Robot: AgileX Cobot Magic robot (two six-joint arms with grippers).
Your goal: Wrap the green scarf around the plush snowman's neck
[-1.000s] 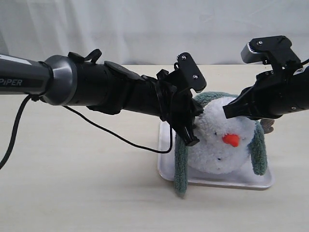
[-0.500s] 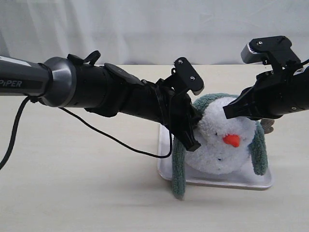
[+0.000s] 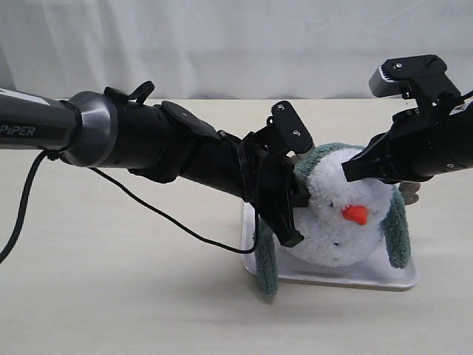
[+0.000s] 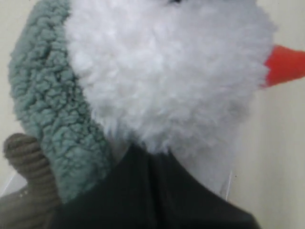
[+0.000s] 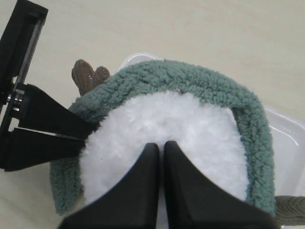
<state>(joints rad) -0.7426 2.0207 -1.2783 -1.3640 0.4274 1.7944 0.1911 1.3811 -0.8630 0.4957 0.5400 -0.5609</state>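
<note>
Scarf ends hang at front, one each side of snowman on tray. Left gripper is the nearer arm: closed, tips where scarf's left run meets head, hold on it unclear. Right gripper closed, empty, tips on head top. Behind, scarf arches over head; neck crease not visible.

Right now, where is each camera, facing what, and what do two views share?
Exterior view: before the table, facing the plush snowman on its tray; left gripper and right gripper show.
Left wrist view: close against the snowman's head and green scarf; left gripper shows.
Right wrist view: above the head, looking down; shut right gripper shows.
Shared: both wrist views show scarf and twig arm.
</note>
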